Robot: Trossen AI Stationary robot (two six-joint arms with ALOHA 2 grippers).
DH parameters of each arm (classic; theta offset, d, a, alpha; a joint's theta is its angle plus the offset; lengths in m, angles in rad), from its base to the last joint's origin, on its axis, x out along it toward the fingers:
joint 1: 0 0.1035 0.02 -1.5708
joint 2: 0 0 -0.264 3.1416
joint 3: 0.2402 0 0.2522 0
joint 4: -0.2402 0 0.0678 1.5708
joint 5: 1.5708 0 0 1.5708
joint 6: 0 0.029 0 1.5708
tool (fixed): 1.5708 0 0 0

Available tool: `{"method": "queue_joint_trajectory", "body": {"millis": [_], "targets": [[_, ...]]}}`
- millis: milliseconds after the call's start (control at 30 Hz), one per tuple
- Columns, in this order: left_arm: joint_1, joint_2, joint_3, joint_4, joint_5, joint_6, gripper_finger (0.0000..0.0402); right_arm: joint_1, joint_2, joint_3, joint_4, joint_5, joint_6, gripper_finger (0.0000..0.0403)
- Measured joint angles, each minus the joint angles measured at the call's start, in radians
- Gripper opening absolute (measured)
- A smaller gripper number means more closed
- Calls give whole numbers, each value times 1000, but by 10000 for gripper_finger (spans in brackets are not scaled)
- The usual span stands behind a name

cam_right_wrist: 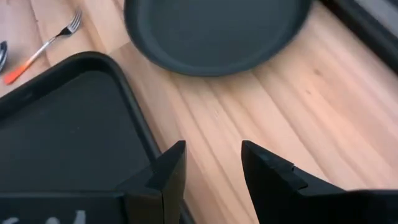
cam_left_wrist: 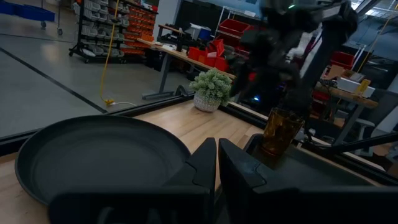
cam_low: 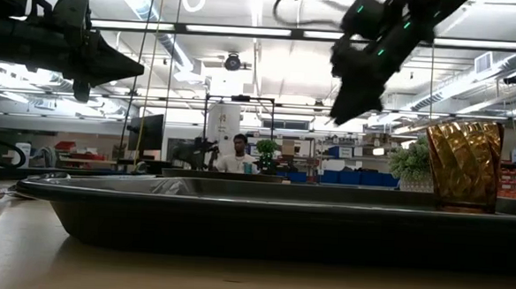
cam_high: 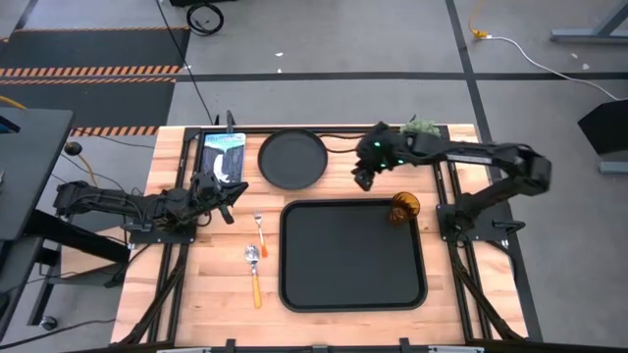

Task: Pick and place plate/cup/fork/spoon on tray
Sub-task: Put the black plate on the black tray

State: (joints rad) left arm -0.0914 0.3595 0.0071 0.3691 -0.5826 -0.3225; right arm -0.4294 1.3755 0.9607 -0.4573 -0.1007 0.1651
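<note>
Cup [cam_high: 404, 207] stands inside the tray [cam_high: 352, 294], at its far right corner. Right gripper [cam_high: 363, 177] hangs above bare wood between plate [cam_high: 292, 158] and tray, fingers apart and empty. Left gripper [cam_high: 234, 191] waits left of the plate, fingers closed together. Fork [cam_high: 260, 233] and spoon [cam_high: 253, 272] lie on the table left of the tray. No readable writing shows.
</note>
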Motion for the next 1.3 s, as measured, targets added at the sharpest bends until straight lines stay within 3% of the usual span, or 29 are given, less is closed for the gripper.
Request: {"method": "queue_joint_trajectory", "body": {"millis": [200,733,967,1300], "targets": [[0,0,0,0,0,0,25,-59,214,101,27,-49,0,161],[0,0,0,0,0,0,25,-164,648,572,-147,-54,-34,161],[0,0,0,0,0,0,25,-177,761,693,-232,-78,-38,161],[0,0,0,0,0,0,25,-175,812,707,-208,-120,-37,160]]}}
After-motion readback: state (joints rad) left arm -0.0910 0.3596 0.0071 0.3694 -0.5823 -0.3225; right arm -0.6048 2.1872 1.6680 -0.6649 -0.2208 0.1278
